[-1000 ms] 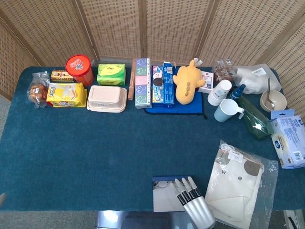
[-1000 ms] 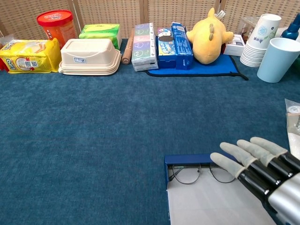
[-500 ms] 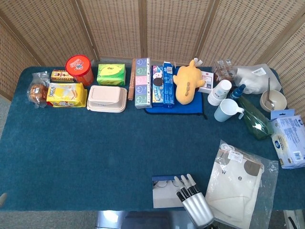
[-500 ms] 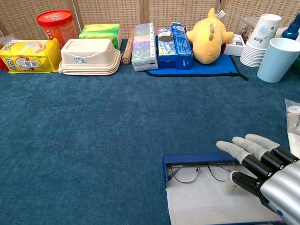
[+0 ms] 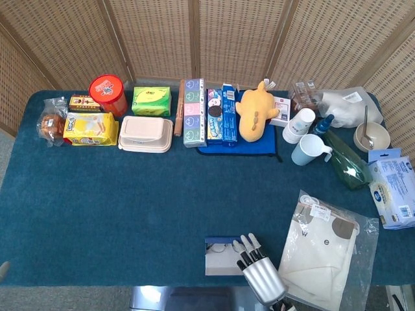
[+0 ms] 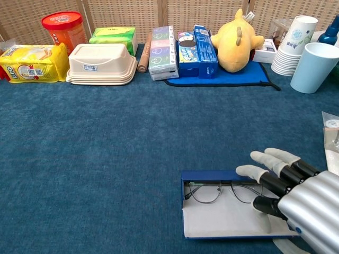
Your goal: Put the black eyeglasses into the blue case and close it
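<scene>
The blue case (image 6: pixel 212 175) lies open near the table's front edge, white lining up; the head view shows this case (image 5: pixel 216 261) at the front, just right of centre. The black eyeglasses (image 6: pixel 204 192) lie inside it along the far wall, lenses side by side. My right hand (image 6: pixel 288 193) reaches over the case's right end, fingers spread above the far wall beside the right lens and thumb down on the lining. From the head view, the right hand (image 5: pixel 258 267) covers the case's right part. The left hand just shows at the head view's left edge.
A clear bag with a cream garment (image 5: pixel 322 251) lies right of the case. Along the back stand a red canister (image 5: pixel 107 92), boxes, a beige lunch box (image 5: pixel 146 134), a yellow plush (image 5: pixel 255 110) on a blue mat, paper cups (image 5: pixel 299 124) and a blue mug (image 5: pixel 308 149).
The right hand has slid left and slightly farther away over the case. The case has shifted slightly left, and its near blue edge now shows in the chest view. The glasses stay inside.
</scene>
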`<state>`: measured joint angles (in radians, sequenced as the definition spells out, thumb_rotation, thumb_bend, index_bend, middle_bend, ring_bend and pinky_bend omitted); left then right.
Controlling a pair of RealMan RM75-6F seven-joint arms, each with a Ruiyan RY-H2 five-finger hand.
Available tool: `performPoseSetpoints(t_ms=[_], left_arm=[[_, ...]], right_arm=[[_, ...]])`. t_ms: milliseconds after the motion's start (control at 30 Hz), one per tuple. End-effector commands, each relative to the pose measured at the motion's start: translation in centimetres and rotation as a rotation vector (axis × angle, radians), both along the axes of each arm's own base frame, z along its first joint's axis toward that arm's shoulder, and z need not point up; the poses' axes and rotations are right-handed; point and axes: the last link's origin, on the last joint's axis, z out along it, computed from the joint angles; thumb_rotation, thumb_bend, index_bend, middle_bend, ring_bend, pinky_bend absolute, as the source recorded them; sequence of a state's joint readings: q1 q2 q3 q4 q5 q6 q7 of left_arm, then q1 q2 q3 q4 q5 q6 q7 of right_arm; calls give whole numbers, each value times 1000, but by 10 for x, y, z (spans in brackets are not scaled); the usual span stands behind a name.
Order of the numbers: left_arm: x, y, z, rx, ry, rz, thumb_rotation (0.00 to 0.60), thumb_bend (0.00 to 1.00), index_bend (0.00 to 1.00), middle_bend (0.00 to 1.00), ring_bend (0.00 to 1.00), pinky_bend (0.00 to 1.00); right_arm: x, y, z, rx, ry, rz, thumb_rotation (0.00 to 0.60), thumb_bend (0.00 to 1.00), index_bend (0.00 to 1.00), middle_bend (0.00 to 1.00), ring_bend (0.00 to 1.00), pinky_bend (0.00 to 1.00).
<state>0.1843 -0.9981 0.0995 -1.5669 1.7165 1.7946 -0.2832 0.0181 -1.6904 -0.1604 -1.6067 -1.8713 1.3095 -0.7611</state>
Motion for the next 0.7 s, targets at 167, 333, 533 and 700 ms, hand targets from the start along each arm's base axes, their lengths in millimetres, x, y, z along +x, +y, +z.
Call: performPoseSetpoints(t_ms=[167,333,533,700], left_arm=[[-1,0,0,3,-3,3,600,265,0,63,0,0],[-1,0,-1,0,-3,6,600,265,0,63,0,0],[-1,2,-3,-5,-3,6,600,265,0,63,0,0],[-1,3,-5,-11,-7,7,600,265,0,63,0,0]], right_arm=[[5,-3,0,10,-5,2,600,354,616,197,31,26],[8,-6,0,12,-9,3,600,356,626,205,34,27],[16,-13,4,9,-14,10,600,355,627,205,35,27],[22,-20,5,18,-21,6,600,355,625,205,36,27]])
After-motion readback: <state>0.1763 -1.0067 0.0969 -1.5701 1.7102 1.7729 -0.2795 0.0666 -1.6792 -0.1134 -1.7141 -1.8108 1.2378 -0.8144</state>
